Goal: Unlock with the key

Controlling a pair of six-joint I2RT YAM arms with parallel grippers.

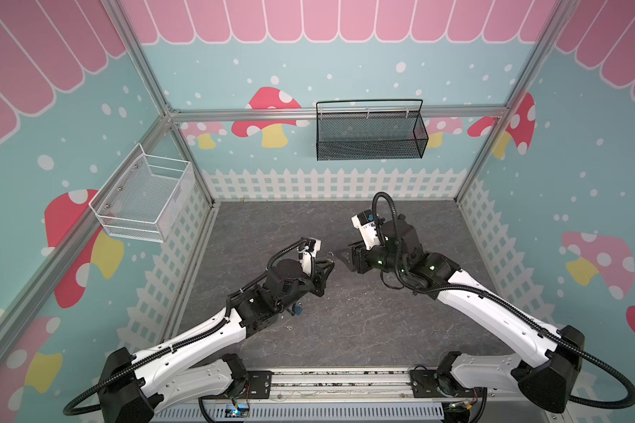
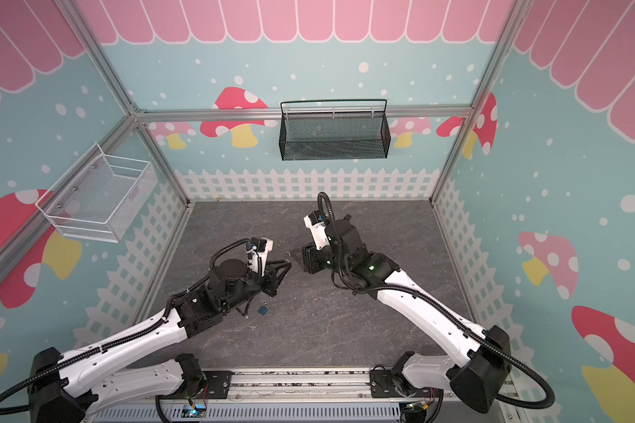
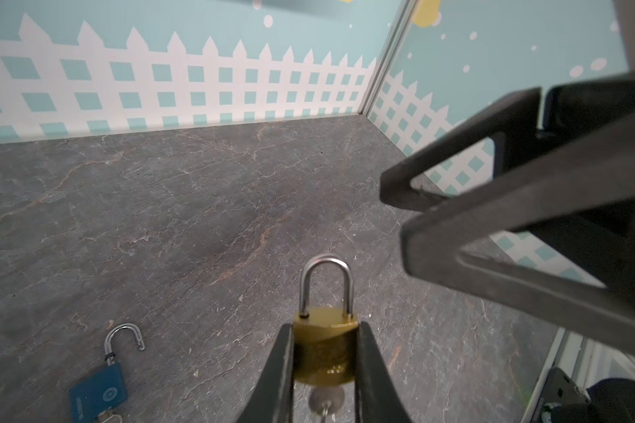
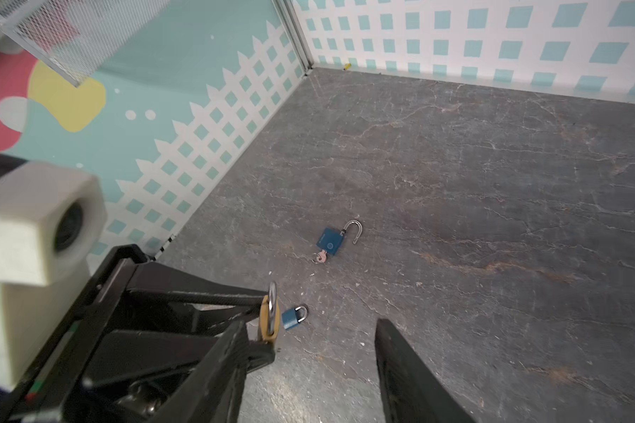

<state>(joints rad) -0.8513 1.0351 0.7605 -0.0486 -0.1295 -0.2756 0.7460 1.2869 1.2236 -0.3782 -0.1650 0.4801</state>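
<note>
Padlock (image 3: 323, 351) sits pinched by its body in left tool (image 3: 325, 329), key (image 3: 326, 401) toward its palm, shackle (image 3: 304, 289) offered ahead to the spread right tool (image 3: 395, 212)

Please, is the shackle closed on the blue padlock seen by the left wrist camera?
No, the blue padlock has its shackle open, one end free.

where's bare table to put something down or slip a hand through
Free: the far strip of table along the back fence, and the broad near patch between the left arm and right arm. Crowded: the middle, where the left hand holding the brass padlock nearly meets the open right hand, and close by the left arm, where two blue padlocks lie.
</note>
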